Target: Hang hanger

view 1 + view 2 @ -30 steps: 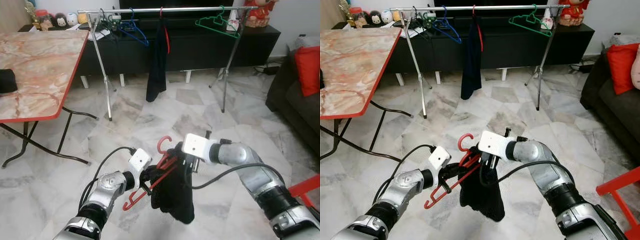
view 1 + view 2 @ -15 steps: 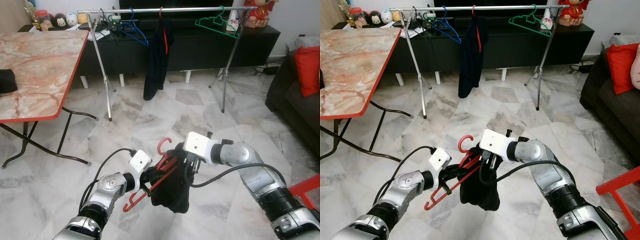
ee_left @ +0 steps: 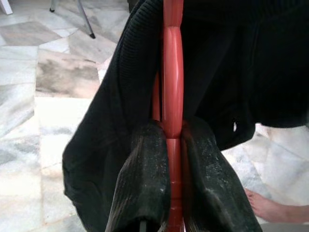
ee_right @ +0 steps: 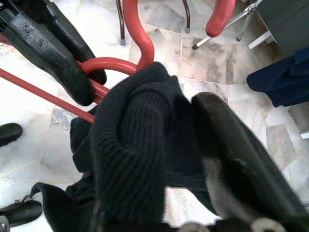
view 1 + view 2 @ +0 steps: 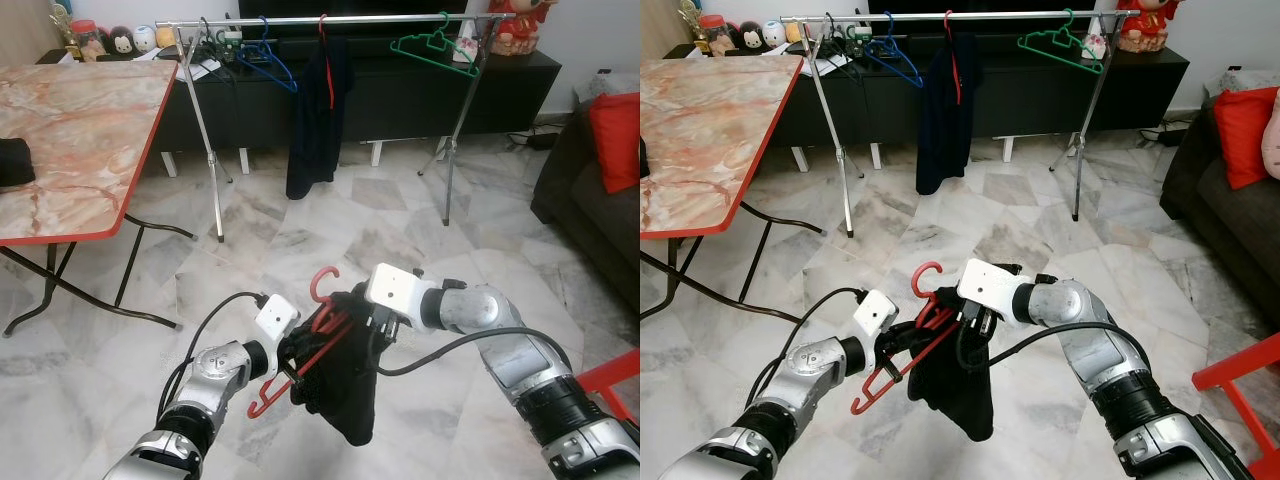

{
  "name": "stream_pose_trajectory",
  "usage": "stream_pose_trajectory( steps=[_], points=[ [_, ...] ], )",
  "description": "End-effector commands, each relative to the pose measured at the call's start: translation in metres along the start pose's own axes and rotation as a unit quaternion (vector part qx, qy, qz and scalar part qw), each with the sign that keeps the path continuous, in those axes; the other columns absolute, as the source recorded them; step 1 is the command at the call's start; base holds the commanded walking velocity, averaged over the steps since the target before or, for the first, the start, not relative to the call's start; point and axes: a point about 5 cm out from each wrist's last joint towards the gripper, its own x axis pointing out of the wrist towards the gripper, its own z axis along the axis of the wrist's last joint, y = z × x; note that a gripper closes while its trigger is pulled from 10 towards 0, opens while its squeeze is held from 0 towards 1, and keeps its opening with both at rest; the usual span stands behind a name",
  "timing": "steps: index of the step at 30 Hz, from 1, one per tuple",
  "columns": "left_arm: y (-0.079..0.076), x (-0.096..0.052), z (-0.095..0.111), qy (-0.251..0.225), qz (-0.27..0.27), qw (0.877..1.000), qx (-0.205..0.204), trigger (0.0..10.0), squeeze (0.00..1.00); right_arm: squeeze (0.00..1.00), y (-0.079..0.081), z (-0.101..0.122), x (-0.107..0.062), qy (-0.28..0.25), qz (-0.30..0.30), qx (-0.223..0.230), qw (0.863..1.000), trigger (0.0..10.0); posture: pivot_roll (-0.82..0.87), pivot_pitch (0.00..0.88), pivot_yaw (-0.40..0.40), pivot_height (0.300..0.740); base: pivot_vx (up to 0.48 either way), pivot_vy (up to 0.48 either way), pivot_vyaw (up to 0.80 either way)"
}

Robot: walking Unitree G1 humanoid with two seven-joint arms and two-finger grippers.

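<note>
Left eye view: the red hanger (image 5: 305, 345) sits low at centre, its hook pointing to 12 o'clock and its bar running down toward 7 o'clock. A black garment (image 5: 345, 385) is draped over it and hangs down at 6 o'clock. The left gripper (image 5: 290, 352) comes in from 8 o'clock and is clamped on the hanger's bar. The right gripper (image 5: 372, 322) comes in from 3 o'clock and is partly open, with one finger inside the garment just beside the hanger's neck. At 12 o'clock, well apart from both arms, stands the clothes rail (image 5: 330, 19), carrying a blue hanger (image 5: 268, 60), a dark hung garment (image 5: 315, 110) and a green hanger (image 5: 432, 45). A marble-topped table (image 5: 75, 130) with a red edge lies at 10 o'clock; a sofa (image 5: 590, 190) with a red cushion (image 5: 618, 135) lies at 3 o'clock.

Right eye view: same arrangement; the hanger hook rises clear above the garment between the two grippers.

Left wrist view: both fingertips (image 3: 145, 186) are closed narrowly against the red bar, one on each side, touching it. Black knit cloth surrounds the bar. A person's bare foot (image 3: 270, 208) rests on the marble floor (image 3: 43, 77).

Right wrist view: one finger (image 4: 241, 154) stands apart from a fold of ribbed black cloth, which is draped over the other finger. The red hook curves just beyond, with the left gripper's fingers on the red bar. Dark shoes (image 4: 9, 133) stand on the floor.
</note>
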Motion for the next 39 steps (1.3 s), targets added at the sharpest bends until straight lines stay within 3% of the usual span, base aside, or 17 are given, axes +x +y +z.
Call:
stream_pose_trajectory(
  steps=[1,13,22,32,39],
  points=[
    [0.003,0.002,0.014,-0.029,0.002,0.999,0.012,10.0,0.00,1.00,0.000,0.000,-0.002,-0.002,-0.001,-0.002,1.000,10.0,-0.10,0.029,-0.057,0.740,0.000,0.000,0.00],
    [0.001,0.001,0.009,-0.019,-0.012,1.000,0.006,10.0,0.00,1.00,-0.003,0.000,-0.008,0.019,0.007,-0.038,0.999,10.0,-0.10,0.032,-0.057,0.740,0.000,0.000,0.00],
    [0.002,0.001,0.009,-0.020,-0.008,1.000,0.006,10.0,0.00,1.00,0.000,0.001,-0.010,0.021,0.023,-0.042,0.999,10.0,-0.11,0.034,-0.058,0.740,0.000,0.000,0.00],
    [0.001,0.001,0.007,-0.016,-0.006,1.000,0.004,10.0,0.00,1.00,-0.004,-0.005,-0.015,0.057,0.019,-0.054,0.997,10.0,-0.11,0.036,-0.059,0.740,0.000,0.000,0.00],
    [0.001,0.001,0.006,-0.014,-0.007,1.000,0.003,10.0,0.00,1.00,0.010,-0.007,-0.022,0.052,0.077,-0.044,0.995,10.0,-0.11,0.037,-0.059,0.740,0.000,0.000,0.00]
  ],
)
